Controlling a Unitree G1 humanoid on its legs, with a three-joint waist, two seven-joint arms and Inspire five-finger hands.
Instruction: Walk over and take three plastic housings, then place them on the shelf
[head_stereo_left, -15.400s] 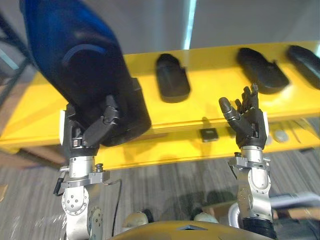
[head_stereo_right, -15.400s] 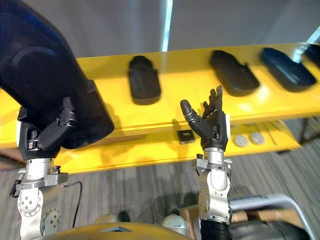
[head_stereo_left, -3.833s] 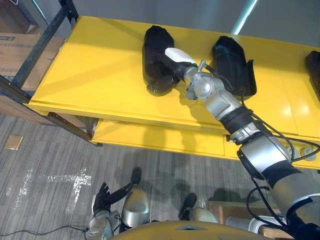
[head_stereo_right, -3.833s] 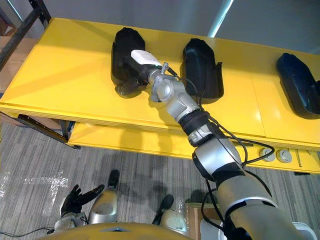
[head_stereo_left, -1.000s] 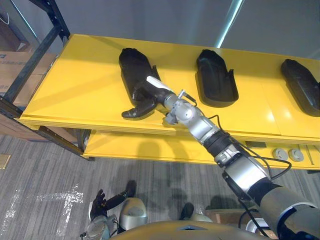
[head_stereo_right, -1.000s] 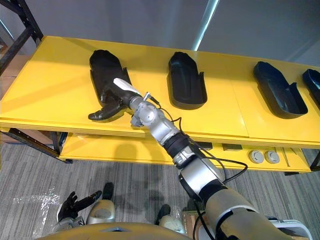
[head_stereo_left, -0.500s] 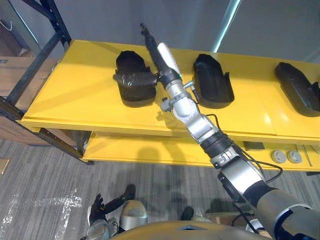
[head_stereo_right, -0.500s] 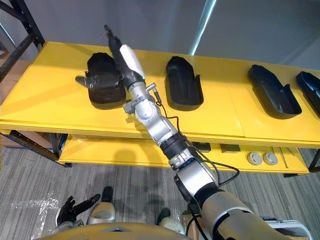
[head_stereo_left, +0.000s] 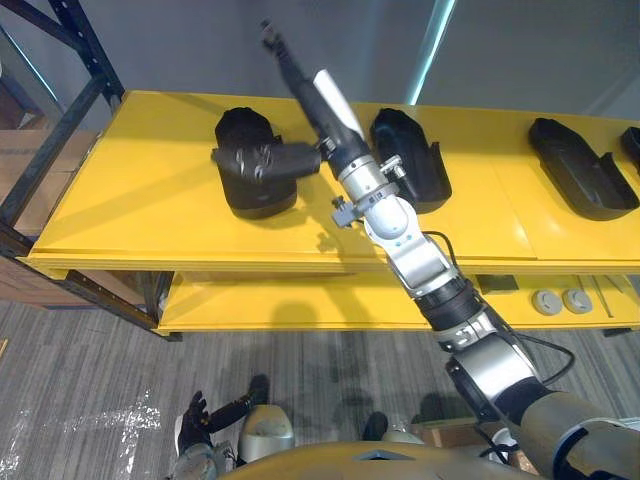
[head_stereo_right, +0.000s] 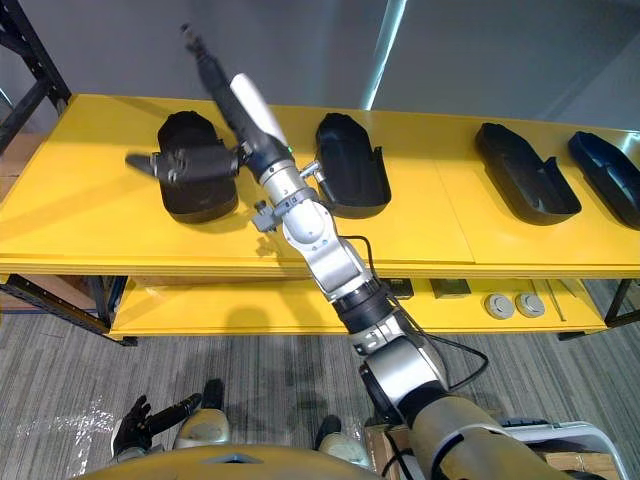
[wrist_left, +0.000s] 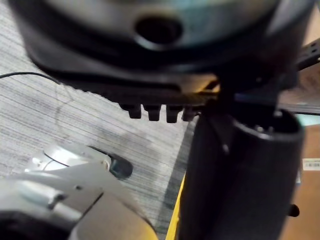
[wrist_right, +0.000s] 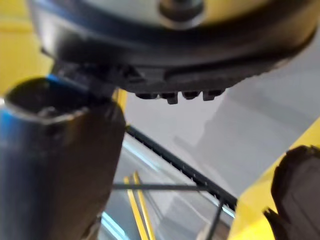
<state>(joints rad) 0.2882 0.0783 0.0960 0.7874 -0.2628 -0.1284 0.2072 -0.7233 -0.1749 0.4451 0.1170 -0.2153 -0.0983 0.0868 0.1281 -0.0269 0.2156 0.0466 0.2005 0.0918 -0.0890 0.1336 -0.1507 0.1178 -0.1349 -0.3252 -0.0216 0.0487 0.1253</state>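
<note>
Several black plastic housings lie in a row on the yellow shelf (head_stereo_left: 150, 210): the left housing (head_stereo_left: 248, 185), a middle housing (head_stereo_left: 412, 172) and a right housing (head_stereo_left: 578, 180). My right hand (head_stereo_left: 328, 118) is raised above the shelf between the left and middle housings, open and empty. Its fingers (head_stereo_left: 285, 62) point back, and its thumb (head_stereo_left: 258, 160) sticks out sideways over the left housing. My left hand (head_stereo_left: 197, 414) hangs low near the floor, open with nothing in it. The right wrist view catches a housing's edge (wrist_right: 299, 195) on the yellow shelf.
A lower yellow shelf (head_stereo_left: 300, 300) carries a small black square (head_stereo_left: 497, 284) and two round discs (head_stereo_left: 560, 300). A black rack upright (head_stereo_left: 62, 108) stands at the left end. A further housing (head_stereo_right: 605, 172) lies at the far right. Grey carpet (head_stereo_left: 90, 400) lies below.
My right hand has lifted off the left housing and its fingers have swung back; the housing stays on the shelf. The camera has shifted a little.
</note>
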